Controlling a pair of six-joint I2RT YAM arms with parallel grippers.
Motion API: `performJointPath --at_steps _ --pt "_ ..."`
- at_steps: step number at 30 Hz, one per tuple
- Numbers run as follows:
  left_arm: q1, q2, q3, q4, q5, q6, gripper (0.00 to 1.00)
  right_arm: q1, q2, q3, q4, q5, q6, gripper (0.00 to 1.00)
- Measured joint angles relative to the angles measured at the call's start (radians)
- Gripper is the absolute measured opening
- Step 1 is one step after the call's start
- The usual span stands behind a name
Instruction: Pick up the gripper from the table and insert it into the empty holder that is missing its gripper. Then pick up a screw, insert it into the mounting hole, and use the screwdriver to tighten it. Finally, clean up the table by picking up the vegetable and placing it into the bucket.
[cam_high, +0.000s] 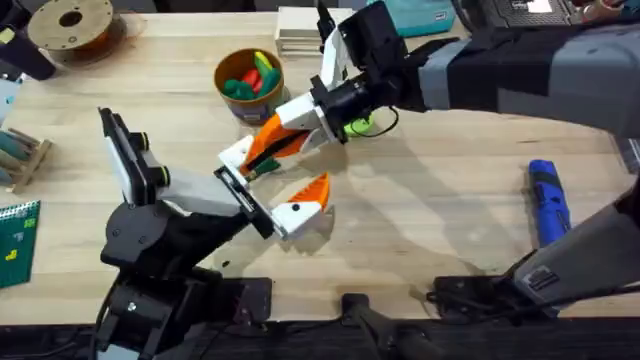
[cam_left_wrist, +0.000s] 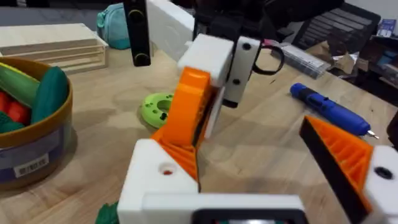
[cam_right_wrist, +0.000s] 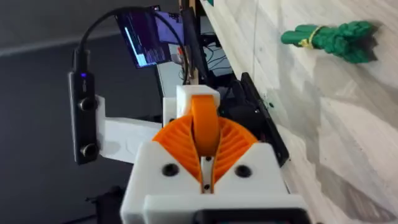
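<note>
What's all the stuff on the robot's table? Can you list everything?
bucket: one, yellow-orange, far side, holding red, green and yellow toys
screwdriver: one, blue, lying on the right
vegetable: one, dark green, on the table
ring disc: one, bright green, beyond the grippers
wooden boards: a stack, pale, far edge
spool: one, brown, far left corner
loose gripper tip: one, orange, against the white holder
right gripper: shut on the tip
left gripper: open, white with orange
</note>
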Motion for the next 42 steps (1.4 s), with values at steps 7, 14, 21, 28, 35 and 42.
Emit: performJointPath --at_steps 7,14,21,28,35,42 --pt "-0.005 -0.001 0.001 -0.001 0.020 0.027 0.987 0.015 0.003 -0.001 0.006 0.009 -0.045 0.454" --pt "-0.005 -0.002 0.001 0.000 0.019 0.047 0.987 0.014 0.007 -0.003 0.003 0.019 -0.052 0.642" --pt "-0.005 -0.008 0.001 0.001 0.025 0.065 0.988 0.004 0.008 -0.009 0.001 0.010 -0.055 0.749" --pt "-0.013 -0.008 0.001 0.000 0.086 0.072 0.987 -0.008 0.008 -0.009 0.012 -0.032 -0.055 0.749" --pt "-0.034 -0.009 0.001 -0.006 0.165 0.072 0.987 -0.025 0.008 -0.009 0.015 -0.072 -0.055 0.761" --pt "-0.034 -0.008 0.001 -0.006 0.179 0.072 0.987 -0.055 0.008 -0.009 0.037 -0.078 -0.055 0.931"
